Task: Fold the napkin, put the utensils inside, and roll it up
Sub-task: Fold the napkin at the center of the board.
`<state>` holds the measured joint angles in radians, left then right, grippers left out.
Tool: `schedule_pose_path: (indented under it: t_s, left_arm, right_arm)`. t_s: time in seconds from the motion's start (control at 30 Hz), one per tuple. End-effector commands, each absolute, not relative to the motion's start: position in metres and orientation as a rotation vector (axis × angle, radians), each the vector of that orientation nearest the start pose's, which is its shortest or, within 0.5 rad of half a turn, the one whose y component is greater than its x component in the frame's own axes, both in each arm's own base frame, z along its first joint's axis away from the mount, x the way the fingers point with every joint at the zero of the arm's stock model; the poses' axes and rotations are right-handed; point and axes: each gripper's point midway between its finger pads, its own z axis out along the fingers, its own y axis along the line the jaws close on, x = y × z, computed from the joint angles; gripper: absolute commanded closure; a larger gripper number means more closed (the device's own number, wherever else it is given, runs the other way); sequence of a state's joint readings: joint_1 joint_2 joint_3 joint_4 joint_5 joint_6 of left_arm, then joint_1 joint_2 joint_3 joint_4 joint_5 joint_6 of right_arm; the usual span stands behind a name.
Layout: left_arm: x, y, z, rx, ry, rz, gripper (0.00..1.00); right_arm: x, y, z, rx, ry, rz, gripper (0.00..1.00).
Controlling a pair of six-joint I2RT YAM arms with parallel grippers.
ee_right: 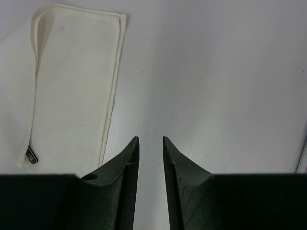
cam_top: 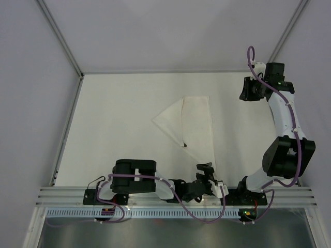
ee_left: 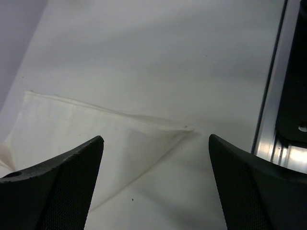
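Napkin (cam_top: 189,124): cloth, off-white, matt and soft, with a stitched hem and faint creases. Table (cam_top: 114,113) beneath the napkin: white, smooth, matt. Utensil (ee_right: 31,155), tip showing at the napkin's fold: dark metal, glossy. Rail (ee_left: 268,120) just beyond the napkin's corner: bare metal, brushed, reflective. Left claw (ee_left: 154,138) and right claw (ee_right: 150,138): fingers (ee_left: 62,191) black, matt, finely grained.

The place was a robotics lab test cell, not a home. A white table (cam_top: 119,103) sat boxed in by plain pale panels (cam_top: 26,129) on the left, right and far sides, joined by metal corner posts (cam_top: 60,36). A left arm (cam_top: 135,178) and a right arm (cam_top: 282,111), trailing purple cables (cam_top: 249,56), were bolted to a slotted aluminium rail (cam_top: 62,195) along the near edge. A napkin (cam_top: 194,124) lay on the table.
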<state>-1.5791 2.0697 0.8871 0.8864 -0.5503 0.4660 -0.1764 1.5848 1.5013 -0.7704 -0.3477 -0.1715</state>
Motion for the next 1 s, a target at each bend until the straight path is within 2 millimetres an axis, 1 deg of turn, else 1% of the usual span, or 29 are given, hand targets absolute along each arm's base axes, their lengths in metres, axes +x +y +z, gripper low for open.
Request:
schedule_pose_path:
  t_s: [0.0, 0.03, 0.13, 0.17, 0.2, 0.27, 0.3, 0.37, 0.4, 0.5, 0.57, 0.6, 0.67, 0.87, 0.9, 0.97]
  left_arm:
    - [0.119, -0.491, 0.062, 1.273, 1.125, -0.166, 0.05]
    - [0.117, -0.492, 0.057, 1.304, 1.122, -0.167, 0.05]
    - [0.111, -0.494, 0.052, 1.340, 1.141, -0.219, 0.08]
    - [0.110, -0.492, 0.045, 1.374, 1.157, -0.212, 0.09]
    - [0.108, -0.493, 0.048, 1.377, 1.161, -0.235, 0.12]
    - [0.104, -0.490, 0.043, 1.410, 1.194, -0.257, 0.16]
    - [0.101, -0.491, 0.044, 1.419, 1.197, -0.283, 0.19]
    - [0.096, -0.494, 0.041, 1.437, 1.214, -0.317, 0.22]
    - [0.093, -0.494, 0.037, 1.464, 1.218, -0.320, 0.26]
    - [0.089, -0.499, 0.032, 1.493, 1.220, -0.335, 0.33]
    - [0.089, -0.501, 0.032, 1.503, 1.218, -0.338, 0.36]
    - [0.087, -0.501, 0.030, 1.515, 1.218, -0.340, 0.42]
    - [0.086, -0.505, 0.030, 1.522, 1.223, -0.350, 0.46]
    - [0.085, -0.505, 0.026, 1.530, 1.239, -0.357, 0.51]
    - [0.085, -0.505, 0.025, 1.532, 1.242, -0.356, 0.54]
    - [0.086, -0.505, 0.023, 1.531, 1.246, -0.352, 0.56]
  right_arm:
    - [0.410, -0.021, 0.216, -0.179, 2.319, 0.260, 0.68]
    - [0.410, -0.023, 0.215, -0.173, 2.321, 0.263, 0.68]
    - [0.412, -0.025, 0.215, -0.172, 2.317, 0.271, 0.68]
    - [0.412, -0.027, 0.215, -0.168, 2.315, 0.267, 0.68]
    - [0.412, -0.028, 0.216, -0.166, 2.315, 0.269, 0.68]
    - [0.413, -0.029, 0.216, -0.167, 2.310, 0.276, 0.68]
    - [0.414, -0.028, 0.217, -0.166, 2.310, 0.279, 0.68]
    - [0.414, -0.028, 0.217, -0.165, 2.307, 0.286, 0.68]
    - [0.415, -0.028, 0.218, -0.165, 2.305, 0.285, 0.68]
    - [0.415, -0.029, 0.218, -0.164, 2.306, 0.289, 0.68]
    - [0.415, -0.029, 0.220, -0.163, 2.302, 0.286, 0.68]
    - [0.414, -0.030, 0.220, -0.161, 2.303, 0.286, 0.68]
    - [0.415, -0.030, 0.220, -0.161, 2.302, 0.289, 0.68]
    - [0.414, -0.030, 0.217, -0.156, 2.308, 0.303, 0.68]
    - [0.414, -0.029, 0.218, -0.159, 2.306, 0.303, 0.68]
    - [0.414, -0.029, 0.216, -0.158, 2.309, 0.304, 0.68]
